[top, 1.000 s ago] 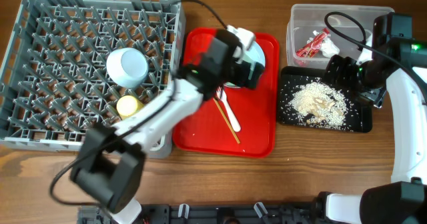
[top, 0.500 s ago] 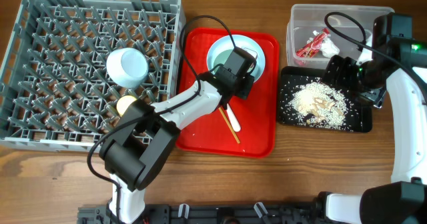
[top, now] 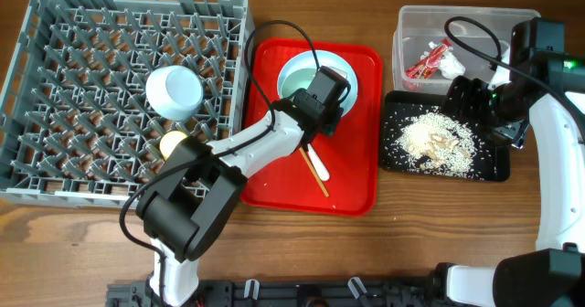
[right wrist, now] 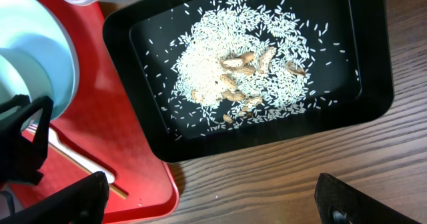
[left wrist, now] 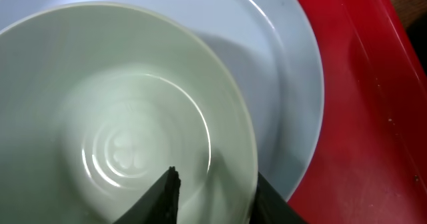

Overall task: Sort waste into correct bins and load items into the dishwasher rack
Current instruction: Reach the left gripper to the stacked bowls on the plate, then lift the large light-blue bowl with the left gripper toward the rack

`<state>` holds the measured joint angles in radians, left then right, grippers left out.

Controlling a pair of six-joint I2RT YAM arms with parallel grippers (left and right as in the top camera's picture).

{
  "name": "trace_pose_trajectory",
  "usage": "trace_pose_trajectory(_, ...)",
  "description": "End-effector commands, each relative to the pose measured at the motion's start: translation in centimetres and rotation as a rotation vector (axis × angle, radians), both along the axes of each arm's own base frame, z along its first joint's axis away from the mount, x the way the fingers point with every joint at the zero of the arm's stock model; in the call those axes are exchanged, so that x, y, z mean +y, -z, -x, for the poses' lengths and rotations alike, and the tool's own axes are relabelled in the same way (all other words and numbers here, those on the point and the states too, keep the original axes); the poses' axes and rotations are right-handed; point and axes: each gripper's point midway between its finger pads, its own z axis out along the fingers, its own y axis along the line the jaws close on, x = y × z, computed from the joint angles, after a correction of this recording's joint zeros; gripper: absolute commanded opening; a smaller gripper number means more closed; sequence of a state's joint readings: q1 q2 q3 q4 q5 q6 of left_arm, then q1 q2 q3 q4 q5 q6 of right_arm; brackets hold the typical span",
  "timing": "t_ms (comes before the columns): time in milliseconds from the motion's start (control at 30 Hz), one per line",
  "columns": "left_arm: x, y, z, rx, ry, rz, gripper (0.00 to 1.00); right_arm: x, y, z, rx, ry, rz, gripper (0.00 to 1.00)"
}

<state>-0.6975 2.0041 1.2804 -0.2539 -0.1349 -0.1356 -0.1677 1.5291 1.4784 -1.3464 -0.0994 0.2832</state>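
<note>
On the red serving tray (top: 352, 184) a pale blue-green bowl (top: 306, 77) rests on the white plate (left wrist: 293, 71). My left gripper (top: 322, 106) is closing on the bowl (left wrist: 127, 117) at its near rim, one finger inside and one outside. The white fork (top: 315, 156) and chopsticks (top: 317, 177) lie lower on that tray. The dishwasher rack (top: 55, 33) holds an upturned bowl (top: 174, 90) and the yellow cup (top: 174, 144). The clear tub (top: 457, 19) contains the red wrapper (top: 424, 63) and tissue (top: 452, 64). Rice scraps (right wrist: 227, 71) lie in the black tray (top: 494, 165). My right gripper (right wrist: 210, 204) hangs open and empty.
The right arm's white link (top: 553, 161) runs down the table's right edge. A black cable (top: 274, 28) loops over the gap between the rack and the red tray. Bare wood (top: 430, 225) stretches along the front.
My left gripper swung down from above the tray to the bowl and its jaws began closing on the rim. The bowl shifted slightly left on the plate. The right arm stayed still.
</note>
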Motion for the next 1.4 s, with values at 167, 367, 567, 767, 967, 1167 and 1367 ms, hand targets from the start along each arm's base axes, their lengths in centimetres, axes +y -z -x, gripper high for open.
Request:
trace_pose_trajectory(167,0.2,1.1,-0.7,-0.009,-0.015,-0.019,0.04,-0.2,-1.0,-0.1,-0.029,-0.003,0.009,1.00)
trace_pose_trajectory(367,-0.4,-0.3,-1.3,-0.042,-0.015,0.009,0.04,-0.1,-1.0,0.0,-0.027,-0.016,0.011,1.00)
trace_pose_trajectory(567,-1.3,-6.3,-2.3,-0.122,-0.010,0.095,0.04,-0.1,-1.0,0.0,-0.027,-0.017,0.011,1.00)
trace_pose_trajectory(767,0.7,-13.4,-3.3,-0.185,-0.018,0.232,0.04,-0.1,-1.0,-0.1,-0.028,-0.017,0.011,1.00)
trace_pose_trajectory(967,5.7,-18.0,-5.3,-0.150,0.004,0.463,0.04,-0.1,-1.0,-0.1,-0.028,-0.017,0.011,1.00)
trace_pose_trajectory(1167,11.5,-20.4,-6.8,-0.071,0.012,0.719,0.04,-0.1,-1.0,-0.1,-0.028,-0.017,0.011,1.00)
trace_pose_trajectory(1367,17.0,-20.5,-8.4,-0.030,-0.014,0.887,0.04,-0.1,-1.0,-0.1,-0.028,-0.017,0.011,1.00)
